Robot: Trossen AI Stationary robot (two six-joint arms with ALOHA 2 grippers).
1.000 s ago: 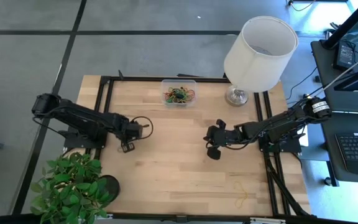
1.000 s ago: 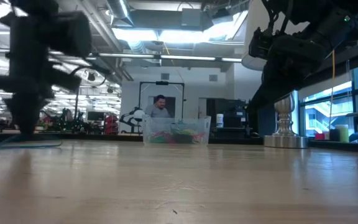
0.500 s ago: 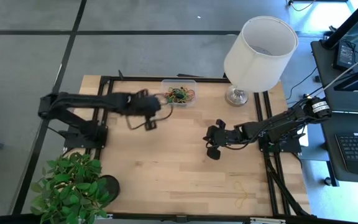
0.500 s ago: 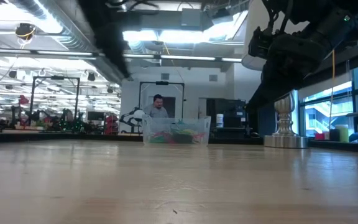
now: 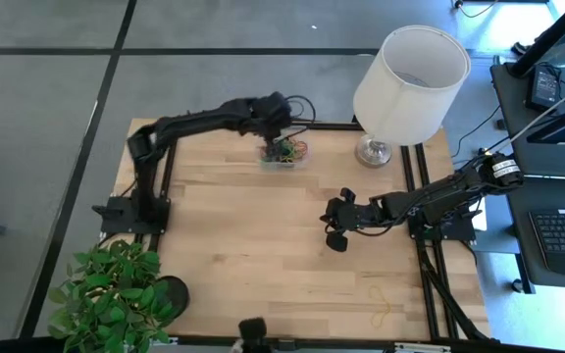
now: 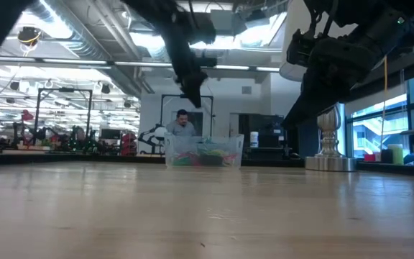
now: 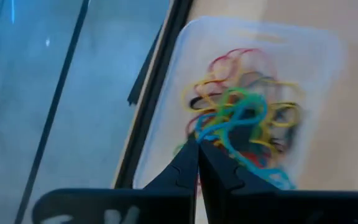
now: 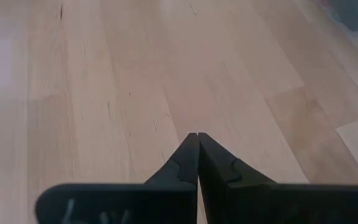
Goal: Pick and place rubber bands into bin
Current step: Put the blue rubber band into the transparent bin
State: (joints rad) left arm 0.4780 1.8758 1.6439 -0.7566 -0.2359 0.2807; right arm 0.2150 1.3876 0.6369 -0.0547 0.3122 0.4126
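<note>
Left gripper [image 7: 197, 146], pinched shut over the bin [image 5: 282, 147] at the table's far edge, holds a blue band [image 7: 232, 127] that may cling on release.

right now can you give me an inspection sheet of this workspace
surface: light wooden table on a black frame
job's things: small clear plastic bin holding a tangle of coloured rubber bands; yellow rubber band loose near the front right corner
clutter: white cylindrical lamp; green potted plant
grippers: left gripper shut above the bin; right gripper shut over bare wood
cables: black ones along the table's right edge, from the right arm's base to the front right corner
surroundings: person behind the bin
</note>
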